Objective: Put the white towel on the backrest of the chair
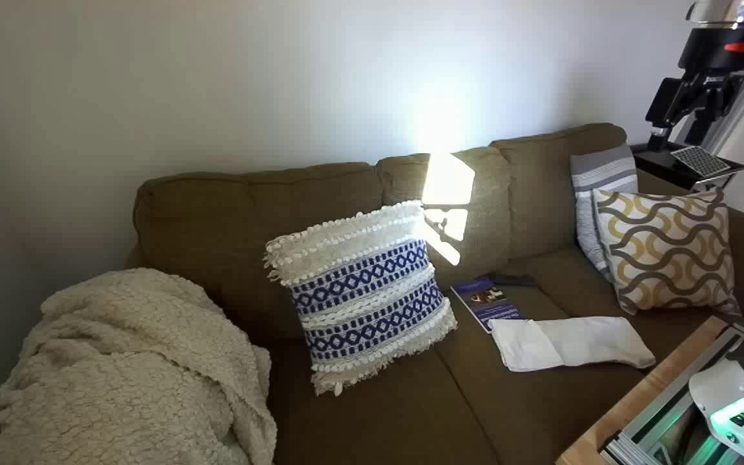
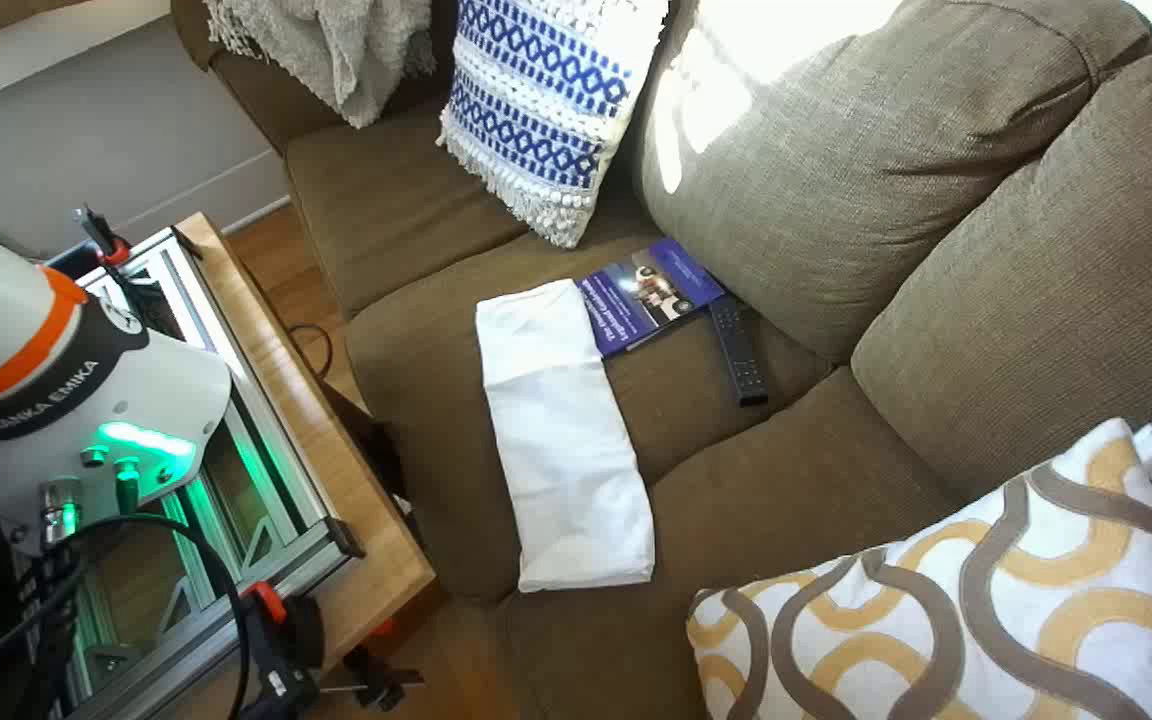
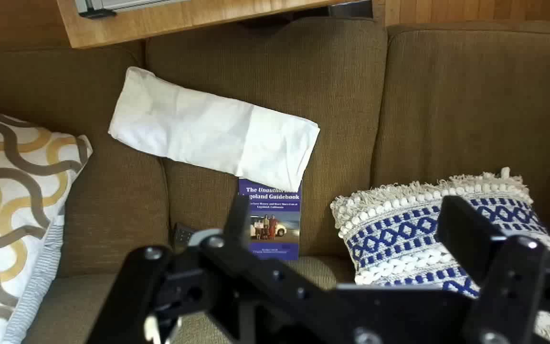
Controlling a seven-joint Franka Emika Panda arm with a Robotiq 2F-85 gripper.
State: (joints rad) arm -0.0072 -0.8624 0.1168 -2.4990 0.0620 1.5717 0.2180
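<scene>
Sitting farthest left in the wrist view, well off at nine o'clock from the gripper (image 3: 345,215), is the wave-patterned cushion (image 3: 22,186). Next, at about ten o'clock, comes the white towel (image 3: 213,129), lying flat and apparently folded across a seam in the seat of the olive-brown fabric sofa (image 3: 342,91). Its long axis tilts gently, from half past nine to half past three, and its right-hand end laps over the top of the Legoland guidebook (image 3: 275,224). Then the gripper itself: fingers (image 3: 237,215) wide apart, roughly on the nine-to-three line, holding nothing. On that, I judge, the coming move turns: the opening runs nearly along the towel, not across its narrow width, so going down toward ten o'clock probably also calls for a wrist turn, fingers to half past twelve and half past six. The backrest (image 1: 340,194), seen at length in an exterior view, lies away from the towel, toward six o'clock. Farthest right, between three and four, is the blue-and-white fringed pillow (image 3: 394,234), partly hidden behind one finger.
</scene>
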